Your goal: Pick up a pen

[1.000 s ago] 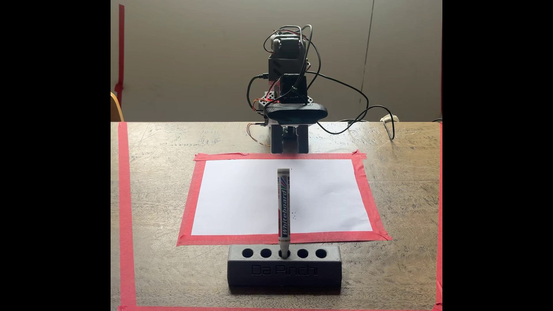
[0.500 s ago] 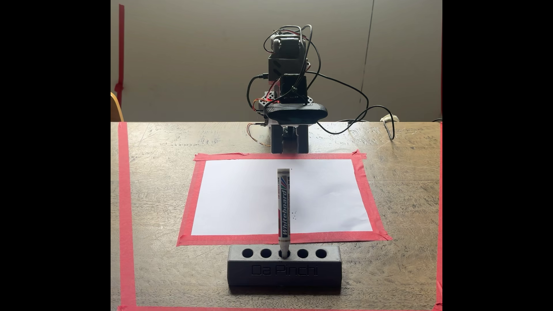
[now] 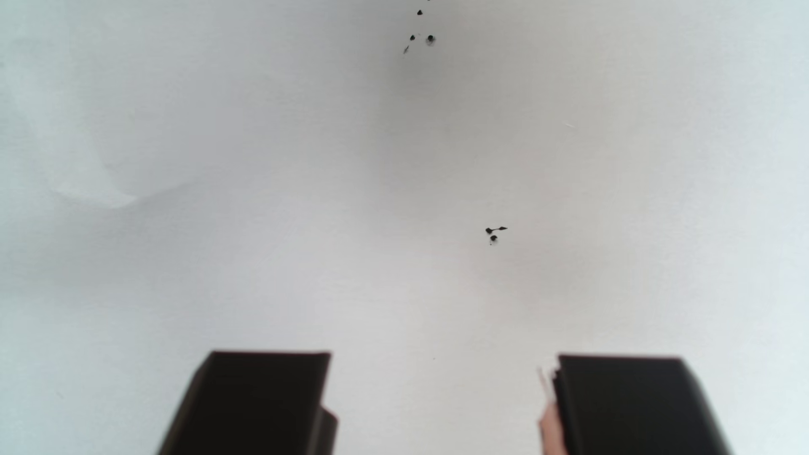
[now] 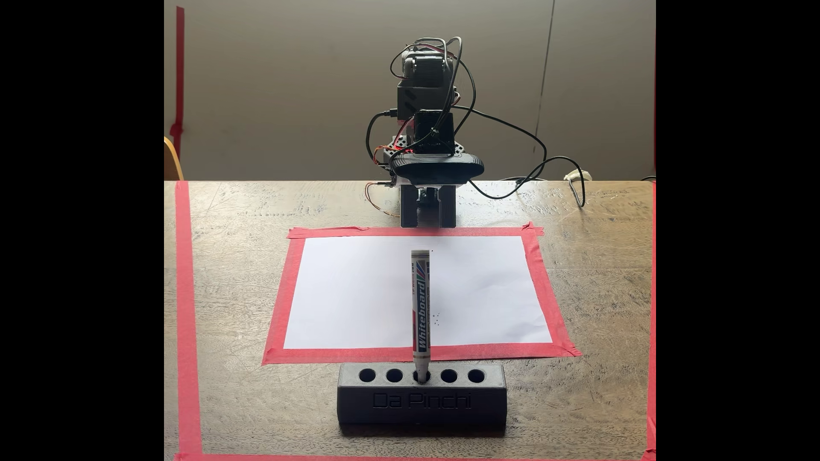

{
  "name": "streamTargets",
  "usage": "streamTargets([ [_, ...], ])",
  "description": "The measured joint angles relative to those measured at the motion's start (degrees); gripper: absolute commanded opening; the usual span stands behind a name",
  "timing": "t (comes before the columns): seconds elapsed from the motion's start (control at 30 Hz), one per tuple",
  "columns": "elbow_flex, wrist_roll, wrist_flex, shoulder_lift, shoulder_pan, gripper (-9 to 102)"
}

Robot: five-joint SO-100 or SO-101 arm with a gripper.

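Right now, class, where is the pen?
In the fixed view the pen stands upright in the middle hole of the black holder, in front of the white paper.

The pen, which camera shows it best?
The fixed view: the pen stands upright in the middle hole of the holder, label readable. The wrist view looks at paper with ink dots past the open end effector.

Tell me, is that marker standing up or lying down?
Standing upright. In the fixed view the pen rises straight, tip down in the middle hole of the black holder, with the other four holes empty.
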Motion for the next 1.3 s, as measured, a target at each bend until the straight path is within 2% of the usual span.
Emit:
streamTargets([
  [0.2, -10.63, 0.0, -5.89, -14.15, 0.18, 101],
  [0.57, -35.07, 0.09, -7.12, -37.62, 2.46, 101],
  [0.73, -43.07, 0.0, -12.22, -45.35, 3.78, 101],
  [1.3, -59.33, -0.18, -22.94, -66.88, 2.55, 101],
])
